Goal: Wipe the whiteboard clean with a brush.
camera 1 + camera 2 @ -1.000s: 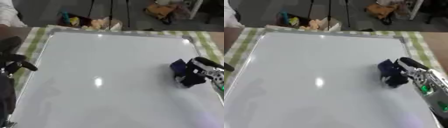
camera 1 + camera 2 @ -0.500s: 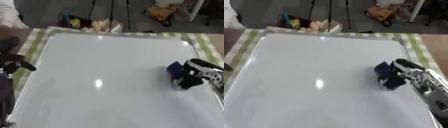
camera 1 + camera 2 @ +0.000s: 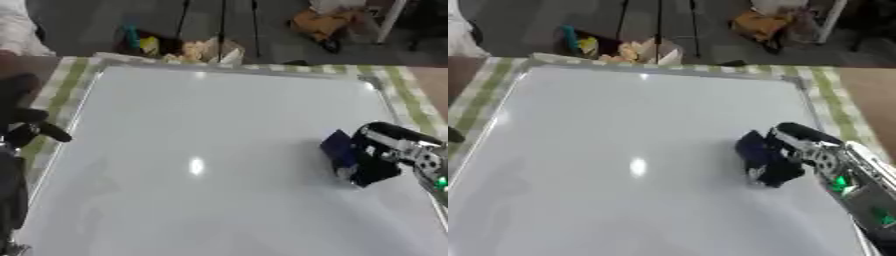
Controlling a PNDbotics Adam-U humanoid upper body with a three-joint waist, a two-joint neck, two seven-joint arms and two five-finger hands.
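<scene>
A large whiteboard (image 3: 201, 150) with a silver frame fills the table; its surface shows no marks, only a glare spot. My right hand (image 3: 385, 155) comes in from the right edge and is curled round a dark blue brush (image 3: 337, 150), which is pressed against the board at its right side. The same brush (image 3: 754, 150) shows in the right eye view. My left hand (image 3: 22, 125) rests at the left edge, over the board's frame, with its black fingers relaxed and nothing in it.
A green-checked cloth (image 3: 411, 100) lies under the board and shows along its edges. Beyond the far edge the floor holds a tripod's legs (image 3: 223, 20) and some coloured clutter (image 3: 175, 47).
The right hand with the brush has slid a little down and toward the left across the board. The camera has barely moved. The left hand has stayed put.
</scene>
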